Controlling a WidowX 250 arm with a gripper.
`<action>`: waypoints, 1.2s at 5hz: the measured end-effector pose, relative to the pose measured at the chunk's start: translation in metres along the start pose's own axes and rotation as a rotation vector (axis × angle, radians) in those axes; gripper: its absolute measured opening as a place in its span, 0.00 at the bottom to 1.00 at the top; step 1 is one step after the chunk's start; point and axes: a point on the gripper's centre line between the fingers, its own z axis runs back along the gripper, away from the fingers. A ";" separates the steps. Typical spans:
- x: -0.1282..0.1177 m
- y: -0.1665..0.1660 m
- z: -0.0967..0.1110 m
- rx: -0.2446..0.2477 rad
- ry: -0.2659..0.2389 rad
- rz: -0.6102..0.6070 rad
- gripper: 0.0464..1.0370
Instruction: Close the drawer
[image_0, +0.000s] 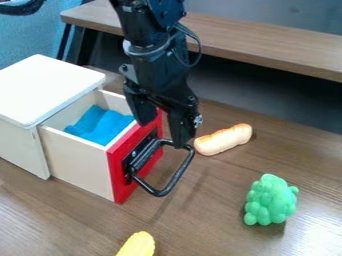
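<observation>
Drawer: pale wooden box drawer with a flat red front (120, 182), sticking well out of the white-topped wooden cabinet (47, 87), at my 9 o'clock. Needs to slide toward 10 o'clock.
Claw: my black two-finger gripper (161, 134) hangs over the red front, fingers apart, nothing clamped. One finger shows near the drawer's opening, the other by the loop's upper end. Contact: can't tell.
Handle: black metal loop (179, 176), juts out from the front at my 6 o'clock. I'd get clear of it first so no finger hooks it and drags.
Push: I'd set both fingers on the outer side of the front, close them, press near its middle, slow and level along the slide. Off-centre shove may skew the box and jam it.
Cloth: crumpled bright blue fabric (100, 125), low inside; should pass under the top.
Toys: tan bread-shaped one (224, 139) at 3 o'clock, lumpy green one (270, 200) at 4. Both outside the closing path.
Stop: when front meets cabinet.
</observation>
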 end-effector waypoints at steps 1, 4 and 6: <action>-0.004 0.000 -0.007 -0.003 0.028 0.001 0.96; 0.007 0.002 -0.035 -0.005 0.081 0.049 0.96; 0.010 0.014 -0.057 -0.034 0.084 0.144 0.96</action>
